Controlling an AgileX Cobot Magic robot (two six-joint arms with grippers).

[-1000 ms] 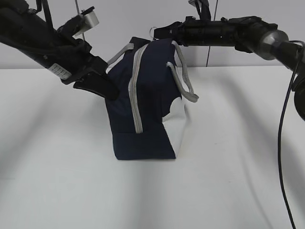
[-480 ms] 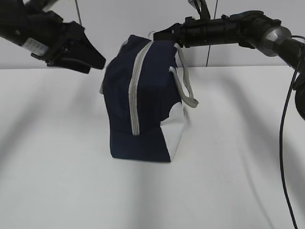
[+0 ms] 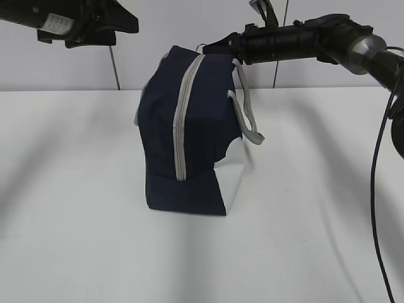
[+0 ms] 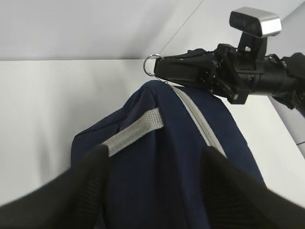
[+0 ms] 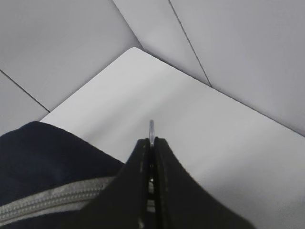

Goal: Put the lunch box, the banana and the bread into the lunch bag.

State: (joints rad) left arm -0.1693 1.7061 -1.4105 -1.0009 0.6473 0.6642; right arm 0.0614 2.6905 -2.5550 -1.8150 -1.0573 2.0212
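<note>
The dark navy lunch bag (image 3: 189, 136) stands on end on the white table, its grey zipper (image 3: 183, 113) closed down the side that faces the exterior view. My right gripper (image 3: 213, 44) is shut on the zipper's ring pull (image 5: 151, 126) at the bag's top; the ring also shows in the left wrist view (image 4: 151, 64). My left gripper (image 3: 123, 22) is open and empty, up and to the left of the bag, clear of it. In the left wrist view its fingers (image 4: 90, 186) frame the bag (image 4: 167, 157) and a grey strap handle (image 4: 136, 132). Lunch box, banana and bread are out of view.
The white table (image 3: 303, 208) spreads out round the bag. A grey panelled wall (image 3: 164, 25) stands behind. A black cable (image 3: 374, 189) hangs down at the right edge. A loose grey strap handle (image 3: 247, 113) droops on the bag's right side.
My left gripper has risen up and to the left, away from the bag's side. The bag has straightened a little. My right gripper has stayed on the ring pull.
</note>
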